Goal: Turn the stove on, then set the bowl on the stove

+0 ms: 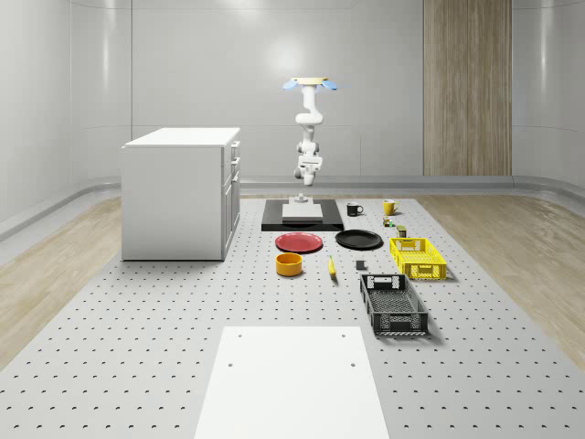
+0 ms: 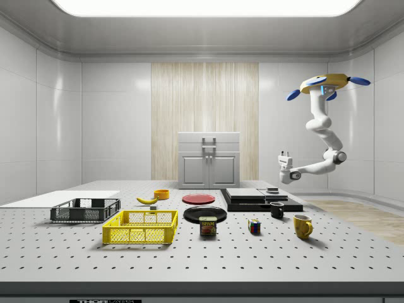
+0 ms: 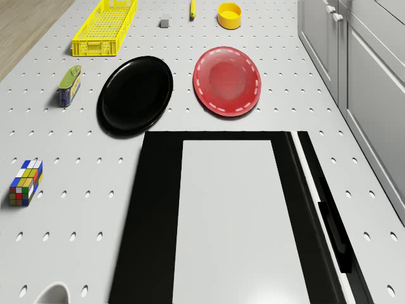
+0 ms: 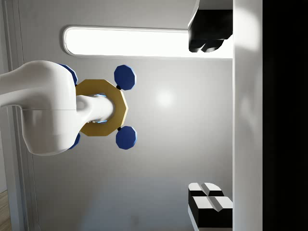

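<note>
The stove (image 1: 303,215) is a black slab with a pale top plate (image 3: 228,215), lying at the far end of the perforated table. A yellow bowl (image 1: 290,264) stands upright near the table's middle, in front of the red plate; I also see this bowl (image 3: 229,15) from the drone. The drone (image 2: 325,84) hovers high over the stove's far end. Its arm hangs down and bends back, so the gripper (image 2: 284,153) points upward a little above the stove. In the wrist view the gripper (image 4: 208,118) is open and empty, facing the drone's underside (image 4: 101,108).
A white cabinet (image 1: 178,192) stands left of the stove. A red plate (image 1: 299,242) and a black plate (image 1: 358,240) lie just in front of it. A yellow basket (image 1: 418,257), black basket (image 1: 393,305), banana (image 1: 331,267), two mugs (image 1: 354,209), a can (image 3: 69,85) and a cube (image 3: 25,182) lie to the right.
</note>
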Available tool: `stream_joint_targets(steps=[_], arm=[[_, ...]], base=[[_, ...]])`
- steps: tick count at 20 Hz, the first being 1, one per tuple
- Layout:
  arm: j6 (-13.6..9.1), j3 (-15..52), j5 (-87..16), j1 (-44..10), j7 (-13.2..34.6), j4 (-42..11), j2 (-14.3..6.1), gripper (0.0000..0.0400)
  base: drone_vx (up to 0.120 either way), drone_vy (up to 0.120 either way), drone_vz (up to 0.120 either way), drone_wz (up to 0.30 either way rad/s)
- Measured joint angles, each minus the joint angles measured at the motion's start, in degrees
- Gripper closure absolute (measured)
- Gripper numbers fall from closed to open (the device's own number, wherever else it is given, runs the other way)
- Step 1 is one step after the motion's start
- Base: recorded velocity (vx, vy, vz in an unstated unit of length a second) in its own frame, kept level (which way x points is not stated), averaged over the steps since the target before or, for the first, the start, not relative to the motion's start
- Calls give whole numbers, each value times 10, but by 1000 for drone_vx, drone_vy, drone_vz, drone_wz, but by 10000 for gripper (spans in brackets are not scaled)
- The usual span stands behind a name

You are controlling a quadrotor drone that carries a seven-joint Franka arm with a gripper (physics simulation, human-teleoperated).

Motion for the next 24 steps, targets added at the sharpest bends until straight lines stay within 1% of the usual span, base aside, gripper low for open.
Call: stream_joint_targets(steps=[4,7,10,13,15,16,19,21,24], arm=[[2,25,-36,-8,5,-4,-2,0],[4,59,-83,-18,11,-11,-4,0],[8,112,-159,-35,22,-27,-9,0],[14,192,-276,-62,42,-66,-18,0],[19,259,-381,-88,62,-112,-28,0],[22,295,-440,-103,76,-142,-35,0],[22,405,-634,-163,134,-252,-59,0],[10,469,-761,-215,184,-325,-76,0],[-25,546,-913,-308,260,-404,-99,0]], base=[[0,-120,0,0],[0,-120,0,0],[0,-120,0,0],[0,0,0,0],[0,0,-20,0],[0,0,-120,0],[0,0,-120,0],[0,0,-120,0],[0,0,-120,0]])
